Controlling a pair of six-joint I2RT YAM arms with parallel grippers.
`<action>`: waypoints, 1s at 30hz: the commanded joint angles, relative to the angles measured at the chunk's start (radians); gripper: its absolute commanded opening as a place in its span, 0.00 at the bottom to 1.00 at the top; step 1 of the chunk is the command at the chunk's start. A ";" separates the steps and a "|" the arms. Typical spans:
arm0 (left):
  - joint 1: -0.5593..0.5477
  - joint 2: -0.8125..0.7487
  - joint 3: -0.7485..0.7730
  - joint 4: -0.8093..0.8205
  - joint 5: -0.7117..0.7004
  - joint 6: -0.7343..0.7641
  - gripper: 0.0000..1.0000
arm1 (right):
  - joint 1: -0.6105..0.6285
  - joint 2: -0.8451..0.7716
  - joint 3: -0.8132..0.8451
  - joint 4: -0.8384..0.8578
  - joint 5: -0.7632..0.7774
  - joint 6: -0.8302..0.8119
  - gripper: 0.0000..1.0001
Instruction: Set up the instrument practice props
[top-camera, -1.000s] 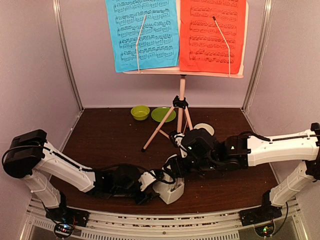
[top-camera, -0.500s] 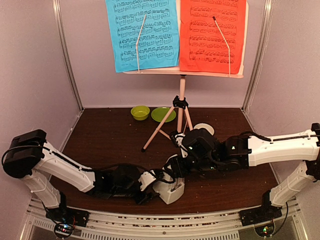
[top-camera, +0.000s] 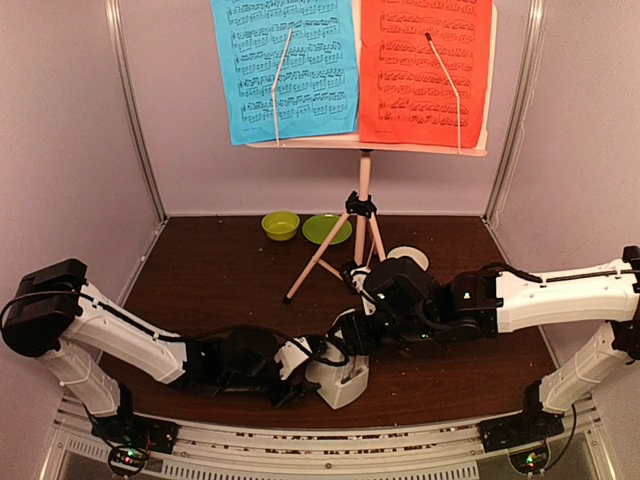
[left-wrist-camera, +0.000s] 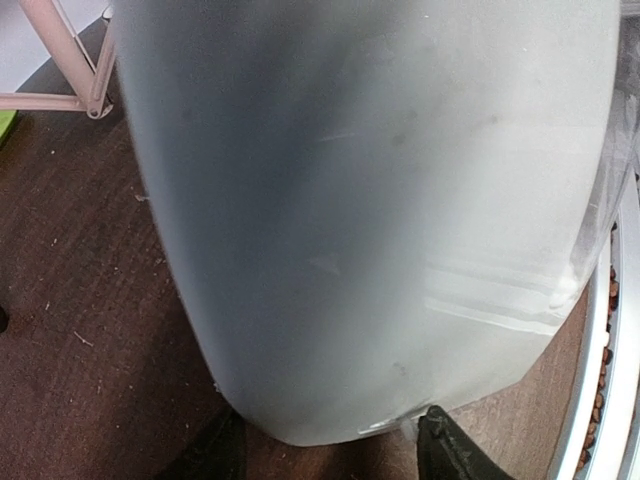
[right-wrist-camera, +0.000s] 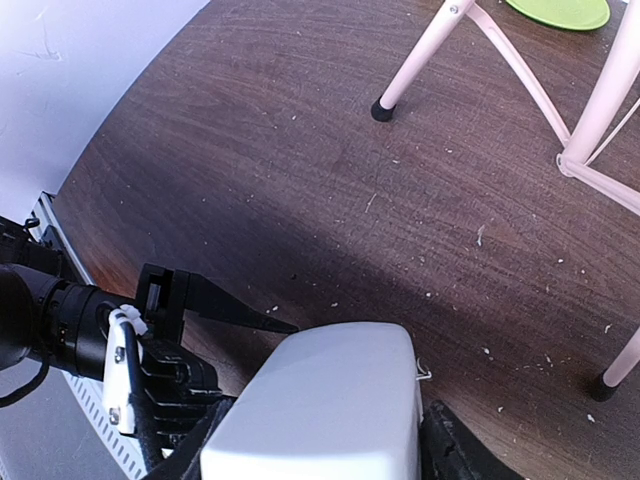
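Observation:
The white metronome stands on the dark table near the front edge, in the middle. My right gripper comes from the right and is shut on its top; in the right wrist view the metronome sits between both fingers of that gripper. My left gripper is at its left side, jaws open; the metronome fills the left wrist view just ahead of that gripper. The pale pink music stand stands behind, holding the blue page and the red page.
A green bowl and a green plate lie at the back by the stand's legs. A small white bowl is partly hidden behind my right arm. Walls close in on the left, right and back.
My left arm has shifted slightly at the elbow. The metronome and my right gripper have stayed in place.

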 joint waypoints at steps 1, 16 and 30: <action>-0.007 -0.008 -0.017 0.067 0.032 0.003 0.60 | -0.001 -0.047 0.025 0.058 0.026 0.019 0.16; -0.007 0.005 -0.012 0.059 0.050 0.006 0.53 | -0.001 -0.060 0.018 0.055 0.031 0.021 0.15; -0.006 0.046 0.022 0.036 0.037 0.015 0.68 | -0.001 -0.067 0.009 0.061 0.033 0.023 0.15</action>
